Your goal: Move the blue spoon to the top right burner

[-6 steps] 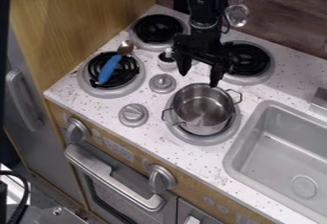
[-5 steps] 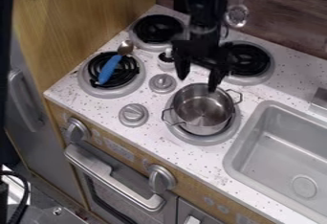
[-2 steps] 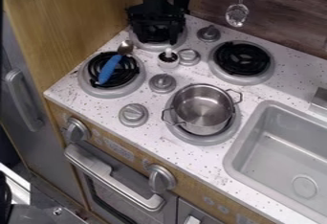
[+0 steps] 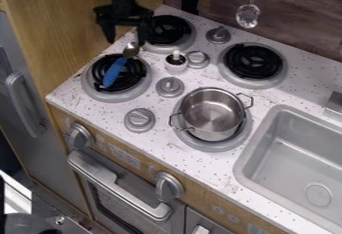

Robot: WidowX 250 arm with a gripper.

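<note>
Hand (image 4: pixel 126 41) has swung left, partly hiding the back-left burner (image 4: pixel 169 30).

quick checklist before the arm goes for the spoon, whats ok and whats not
1. Gripper open: ok, fingers apart.
2. Blue spoon in reach on the bottom left burner: cannot tell, though likely.
3. Gripper lined up over the blue handle: not ok, it hangs nearer the spoon's bowl end.
4. Gripper height right for grasping: cannot tell.
5. Pot off the top right burner: ok.
</note>
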